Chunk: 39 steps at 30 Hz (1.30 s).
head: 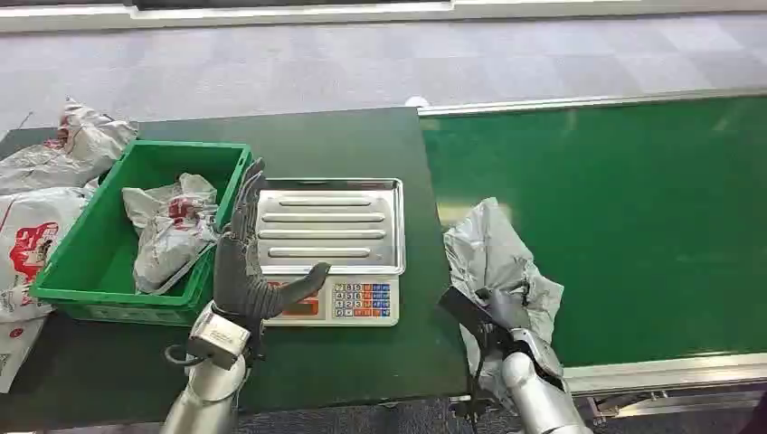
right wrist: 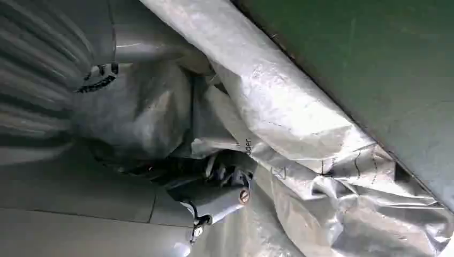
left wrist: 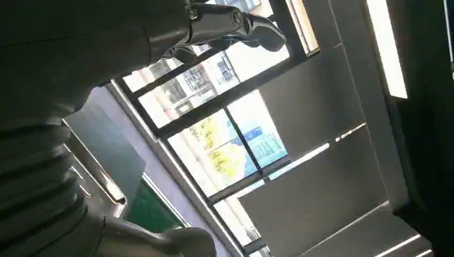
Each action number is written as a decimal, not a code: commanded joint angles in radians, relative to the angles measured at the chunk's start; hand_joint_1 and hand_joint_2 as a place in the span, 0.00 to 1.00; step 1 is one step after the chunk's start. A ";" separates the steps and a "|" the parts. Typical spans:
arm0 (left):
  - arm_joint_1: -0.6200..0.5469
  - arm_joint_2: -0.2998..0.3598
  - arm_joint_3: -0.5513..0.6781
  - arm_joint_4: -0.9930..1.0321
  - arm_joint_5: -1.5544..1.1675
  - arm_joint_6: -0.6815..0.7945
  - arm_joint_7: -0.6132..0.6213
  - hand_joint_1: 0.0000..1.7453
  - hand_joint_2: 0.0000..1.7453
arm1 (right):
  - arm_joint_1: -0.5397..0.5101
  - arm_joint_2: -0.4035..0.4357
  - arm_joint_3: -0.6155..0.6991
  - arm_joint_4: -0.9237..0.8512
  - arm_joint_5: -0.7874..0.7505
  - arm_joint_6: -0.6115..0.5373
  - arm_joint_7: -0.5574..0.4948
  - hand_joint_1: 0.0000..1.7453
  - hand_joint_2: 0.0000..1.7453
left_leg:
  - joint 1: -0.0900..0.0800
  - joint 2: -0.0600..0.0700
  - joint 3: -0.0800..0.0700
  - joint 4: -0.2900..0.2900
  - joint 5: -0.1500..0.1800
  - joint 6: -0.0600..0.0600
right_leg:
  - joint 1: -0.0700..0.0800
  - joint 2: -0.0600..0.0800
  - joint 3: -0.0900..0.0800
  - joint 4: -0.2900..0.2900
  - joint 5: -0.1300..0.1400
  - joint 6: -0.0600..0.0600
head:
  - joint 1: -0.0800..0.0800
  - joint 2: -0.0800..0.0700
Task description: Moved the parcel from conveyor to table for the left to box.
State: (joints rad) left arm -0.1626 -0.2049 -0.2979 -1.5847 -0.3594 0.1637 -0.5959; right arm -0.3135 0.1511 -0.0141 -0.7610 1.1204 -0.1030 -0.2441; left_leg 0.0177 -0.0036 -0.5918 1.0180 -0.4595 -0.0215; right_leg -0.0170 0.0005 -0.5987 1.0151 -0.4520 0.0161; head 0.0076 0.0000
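Nearest, the right robot hand is down on the grey parcel, at the near edge of the green conveyor. In the right wrist view its fingers are tucked into the crinkly wrap of the parcel, so it seems to be grasping the bag, though the folds hide how tight the hold is. The parcel lies on the belt, just beside the dark tabletop.

The left robot hand stands up over the tabletop with its fingers spread wide and nothing in it. It waits in front of the scale, beside the green box.

To do this step well, the right hand should keep a firm hold of the soft wrap, lift the parcel a little so it does not drag, and carry it sideways onto the tabletop near the left hand. A floppy bag can slip, so slow is best.

Farther back, another bag sits in the box.
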 commanded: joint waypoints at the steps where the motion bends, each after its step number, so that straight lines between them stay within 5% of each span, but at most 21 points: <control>1: 0.000 0.017 0.029 0.026 -0.002 0.007 0.002 0.00 1.00 | 0.022 -0.005 0.055 -0.014 -0.003 -0.062 0.001 1.00 1.00 | 0.000 0.000 0.003 -0.003 0.000 0.001 | 0.000 0.000 0.003 -0.002 0.000 -0.001 | 0.000 0.000; 4: 0.015 0.018 0.041 0.006 -0.006 0.011 0.002 0.00 1.00 | 0.074 0.011 0.068 -0.219 -0.014 -0.082 -0.023 1.00 1.00 | -0.001 0.000 0.001 -0.001 0.000 0.001 | 0.000 0.000 0.001 -0.001 0.000 -0.001 | 0.000 0.000; 8: 0.018 0.018 0.042 0.002 -0.007 0.008 0.001 0.00 1.00 | 0.093 0.011 0.075 -0.274 -0.013 -0.050 -0.002 1.00 1.00 | 0.000 0.001 0.000 -0.002 -0.001 0.001 | 0.000 0.001 0.000 -0.001 0.000 -0.002 | 0.000 0.000; 11: 0.019 0.013 0.051 0.002 -0.010 0.010 -0.003 0.00 1.00 | 0.149 0.027 0.096 -0.482 -0.134 -0.143 -0.198 1.00 1.00 | -0.001 -0.001 -0.002 -0.001 0.000 0.001 | 0.000 -0.001 -0.001 0.000 -0.001 -0.001 | 0.000 0.000; 14: 0.022 0.004 0.059 -0.004 -0.016 0.000 -0.005 0.00 1.00 | 0.242 0.030 0.156 -0.880 -0.168 -0.192 -0.186 1.00 1.00 | -0.001 0.000 -0.005 0.001 -0.001 0.001 | -0.001 -0.001 -0.004 0.002 -0.001 -0.001 | 0.000 0.000; 15: 0.021 -0.004 0.061 -0.005 -0.018 -0.006 -0.006 0.00 1.00 | 0.258 0.037 0.165 -1.000 -0.176 -0.289 -0.219 1.00 1.00 | -0.002 0.001 -0.004 0.001 -0.002 0.001 | -0.001 0.001 -0.005 0.003 -0.002 -0.002 | 0.000 0.000; 19: 0.006 -0.015 0.053 0.006 -0.020 -0.010 -0.002 0.00 1.00 | 0.271 0.037 0.196 -1.162 -0.164 -0.419 -0.229 1.00 1.00 | -0.002 -0.001 -0.006 0.001 -0.002 0.001 | -0.001 -0.001 -0.006 0.003 -0.003 -0.002 | 0.000 0.000; 32: -0.014 -0.012 0.025 0.030 -0.019 0.005 0.000 0.00 1.00 | 0.210 0.038 0.209 -1.100 -0.106 -0.564 -0.187 1.00 1.00 | -0.001 -0.001 -0.006 0.000 0.000 0.001 | -0.001 -0.002 -0.005 0.000 0.000 -0.001 | 0.000 0.000; 34: -0.032 -0.022 0.017 0.044 0.002 0.021 -0.014 0.00 1.00 | 0.128 0.037 0.235 -0.989 -0.133 -0.520 -0.166 1.00 1.00 | -0.001 0.001 -0.005 0.000 0.000 0.001 | 0.000 0.001 -0.005 0.000 0.001 -0.001 | 0.000 0.000; 39: -0.068 -0.050 -0.005 0.032 0.260 0.202 -0.102 0.00 1.00 | -0.329 0.160 0.325 -0.219 -0.237 -0.469 -0.143 1.00 1.00 | -0.001 0.012 -0.003 -0.001 0.000 0.001 | 0.000 0.011 -0.005 -0.001 0.005 -0.001 | 0.000 0.000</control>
State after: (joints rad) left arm -0.1549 -0.2419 -0.2743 -1.6022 -0.3012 0.2156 -0.6543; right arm -0.1633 0.2068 0.1954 -1.7813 0.9763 -0.5952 -0.4094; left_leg 0.0174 -0.0026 -0.5980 1.0176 -0.4587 -0.0220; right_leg -0.0172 0.0007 -0.6034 1.0155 -0.4505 0.0158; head 0.0076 0.0000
